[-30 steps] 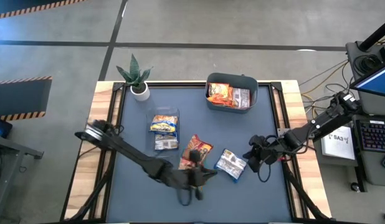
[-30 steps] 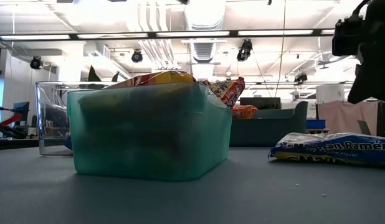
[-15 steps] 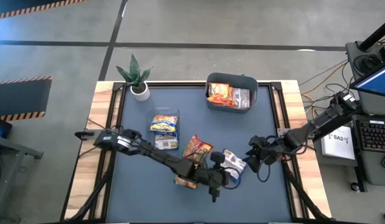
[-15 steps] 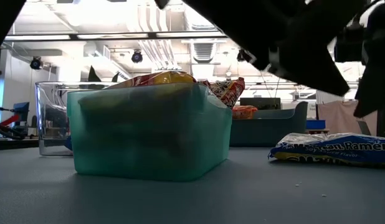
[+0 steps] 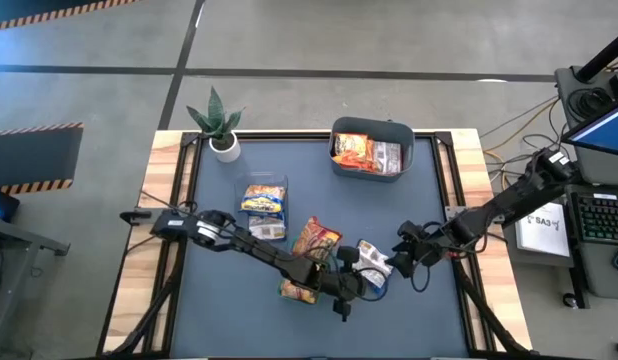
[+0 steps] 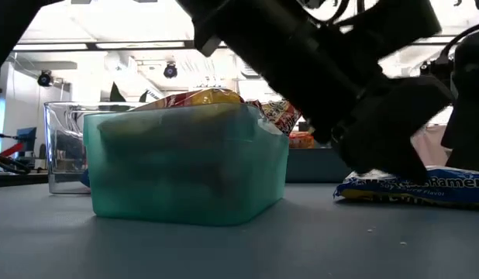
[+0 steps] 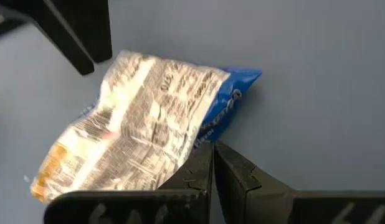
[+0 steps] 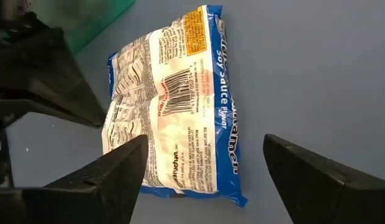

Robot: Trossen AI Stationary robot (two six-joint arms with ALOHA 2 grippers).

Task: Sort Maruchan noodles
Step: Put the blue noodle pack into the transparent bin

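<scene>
One blue packet (image 8: 174,112) loose on table, right gripper (image 8: 202,165) jaws open, left gripper (image 7: 212,168) jaws closed, empty.

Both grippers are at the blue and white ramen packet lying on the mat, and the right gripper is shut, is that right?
Not quite. The right gripper is open, its fingers spread wide over the blue and white ramen packet, as the right wrist view shows. The left gripper is the shut one. The packet does lie flat on the mat.
</scene>
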